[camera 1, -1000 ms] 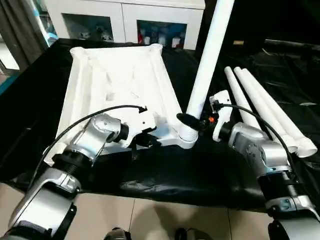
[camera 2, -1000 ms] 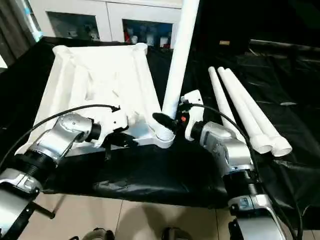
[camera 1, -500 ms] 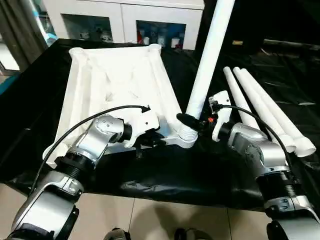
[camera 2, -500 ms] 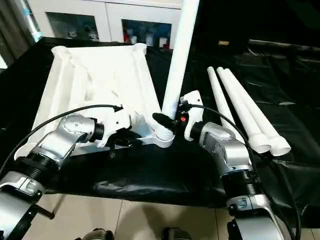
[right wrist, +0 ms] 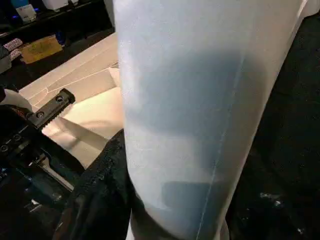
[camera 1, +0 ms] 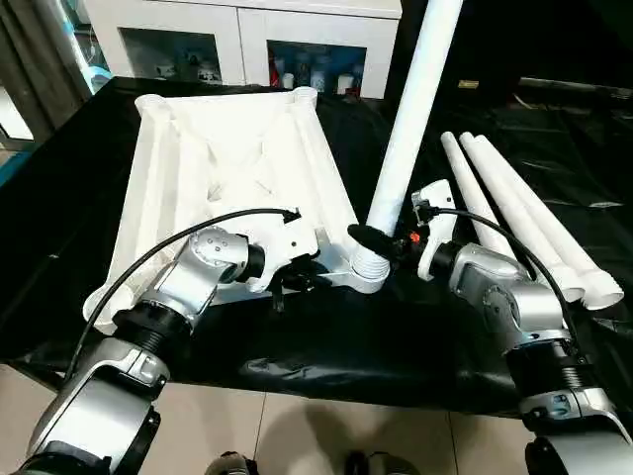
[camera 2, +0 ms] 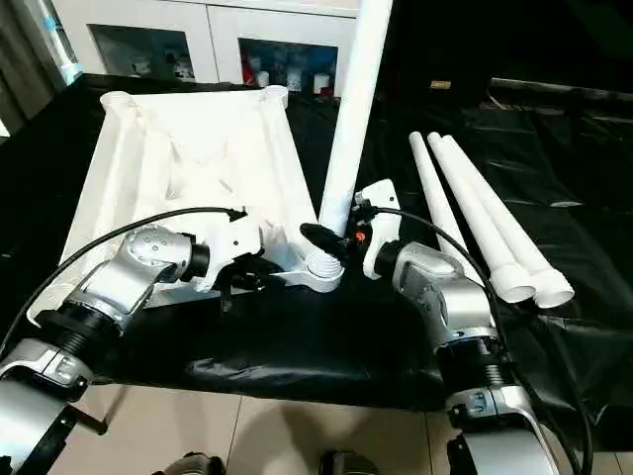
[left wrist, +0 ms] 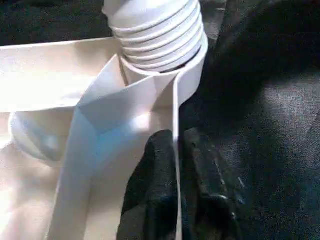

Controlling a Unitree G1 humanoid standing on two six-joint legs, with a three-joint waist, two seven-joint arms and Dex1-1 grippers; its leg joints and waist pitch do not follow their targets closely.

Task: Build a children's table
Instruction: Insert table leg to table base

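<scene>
Table top (camera 1: 232,148): one, white, upside down on black-covered desk (camera 1: 415,336), ribbed underside up; near edge rim pinched between two black fingers (left wrist: 155,195) of left hand (camera 1: 297,277).

Legs: four, white, tapered. One standing leg (camera 1: 410,109) upright, ribbed base seated in near corner socket (camera 1: 368,269), just beside left hand, clasped low down by right hand (camera 1: 381,240), one finger on either side. Three loose legs (camera 1: 524,223) lying side by side on desk, beyond right hand on its outer side, two touching, third a small gap away, all apart from table top.

Hands: two. Left pressed onto rim; right spread around standing leg.

Cabinet (camera 1: 247,40): one, white, glass-fronted, beyond desk.
</scene>
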